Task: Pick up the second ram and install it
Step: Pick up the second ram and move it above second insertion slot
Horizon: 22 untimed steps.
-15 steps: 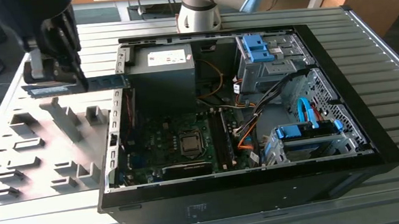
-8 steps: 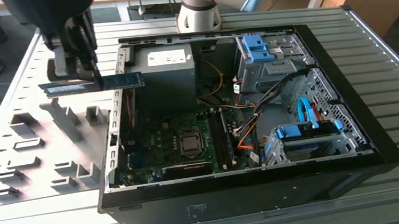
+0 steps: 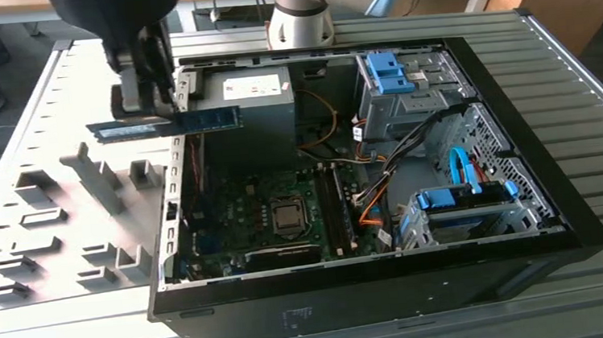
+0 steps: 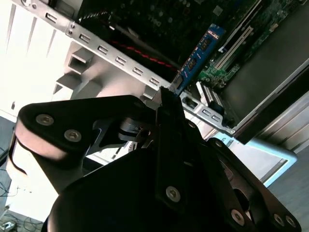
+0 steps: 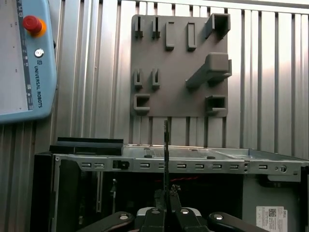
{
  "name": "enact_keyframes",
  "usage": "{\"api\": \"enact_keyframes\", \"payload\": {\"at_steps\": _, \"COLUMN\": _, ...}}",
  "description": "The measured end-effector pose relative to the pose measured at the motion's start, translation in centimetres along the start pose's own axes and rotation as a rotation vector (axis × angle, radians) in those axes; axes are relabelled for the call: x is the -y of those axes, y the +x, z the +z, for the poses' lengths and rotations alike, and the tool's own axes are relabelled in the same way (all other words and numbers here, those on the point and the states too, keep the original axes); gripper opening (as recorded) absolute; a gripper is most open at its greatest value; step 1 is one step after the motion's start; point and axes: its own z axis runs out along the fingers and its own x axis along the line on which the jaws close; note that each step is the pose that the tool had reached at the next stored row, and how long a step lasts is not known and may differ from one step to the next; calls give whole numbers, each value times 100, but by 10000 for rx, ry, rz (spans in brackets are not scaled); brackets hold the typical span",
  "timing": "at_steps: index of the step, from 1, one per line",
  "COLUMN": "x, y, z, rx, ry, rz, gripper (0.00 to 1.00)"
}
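- The second ram (image 3: 169, 124) is being gripped by the gripper (image 3: 150, 108), whose fingers are being pressed narrowly against the stick's flat sides.
- The stick is being held level in the air, just above the computer case (image 3: 377, 304) at its slotted metal wall on the exterior view's left.
- In the second wrist view, the second ram (image 4: 200, 52) is being shown jutting from the gripper (image 4: 169, 94) over the case's motherboard (image 4: 231, 29).
- A gray fixture plate (image 3: 57, 212) is being seen just beside the case, on the exterior view's left.
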Motion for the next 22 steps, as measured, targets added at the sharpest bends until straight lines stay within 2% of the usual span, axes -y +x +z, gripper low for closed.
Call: {"api": "enact_keyframes", "payload": {"at_steps": 22, "x": 599, "y": 15, "z": -25, "rx": 0, "ry": -5, "rz": 0, "gripper": 14}}
